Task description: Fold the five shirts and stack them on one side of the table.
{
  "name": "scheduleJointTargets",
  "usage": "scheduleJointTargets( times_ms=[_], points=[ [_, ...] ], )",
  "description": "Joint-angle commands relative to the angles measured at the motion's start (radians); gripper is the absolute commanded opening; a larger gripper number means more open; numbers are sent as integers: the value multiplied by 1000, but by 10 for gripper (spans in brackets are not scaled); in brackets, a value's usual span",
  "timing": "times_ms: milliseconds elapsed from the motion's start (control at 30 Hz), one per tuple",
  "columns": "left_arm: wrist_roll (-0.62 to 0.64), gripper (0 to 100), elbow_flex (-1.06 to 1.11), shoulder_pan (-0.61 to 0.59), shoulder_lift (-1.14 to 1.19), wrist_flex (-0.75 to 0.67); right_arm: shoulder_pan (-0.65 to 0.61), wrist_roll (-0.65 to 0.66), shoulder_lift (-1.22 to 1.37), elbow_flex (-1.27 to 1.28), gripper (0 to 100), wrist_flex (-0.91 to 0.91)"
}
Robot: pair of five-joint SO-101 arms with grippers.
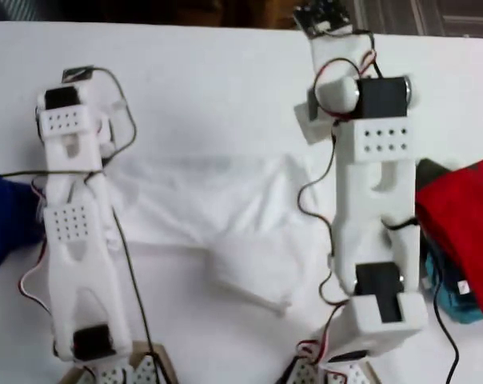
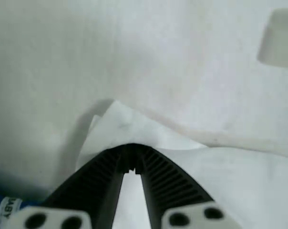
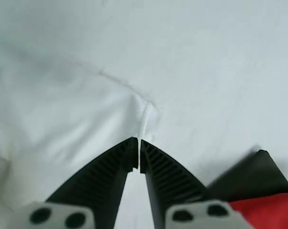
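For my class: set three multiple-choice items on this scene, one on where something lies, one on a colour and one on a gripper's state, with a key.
1. Where is the red shirt?
A between the arms
B beside the right arm, atop a pile
C beside the left arm

2. What colour is the spread shirt between the arms?
A white
B green
C black

3. The left gripper is:
A wide open
B shut on the spread shirt
C holding a cup

Key:
1 B, the high view shows it on darker cloth by the right arm.
2 A, it looks white in all three views.
3 B, its tips meet on the white cloth.
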Motion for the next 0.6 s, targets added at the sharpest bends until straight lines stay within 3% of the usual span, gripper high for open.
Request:
scheduleJointTargets(
  times_ms=[0, 433, 567],
  points=[
    [-3, 27, -8, -32, 2, 15, -24, 3, -77, 52, 18, 21],
    [-3, 36, 33, -41, -11, 15, -25, 5, -392, 365, 18, 21],
    [3, 128, 35, -40, -49, 15, -25, 5, -536, 459, 18, 21]
  ],
)
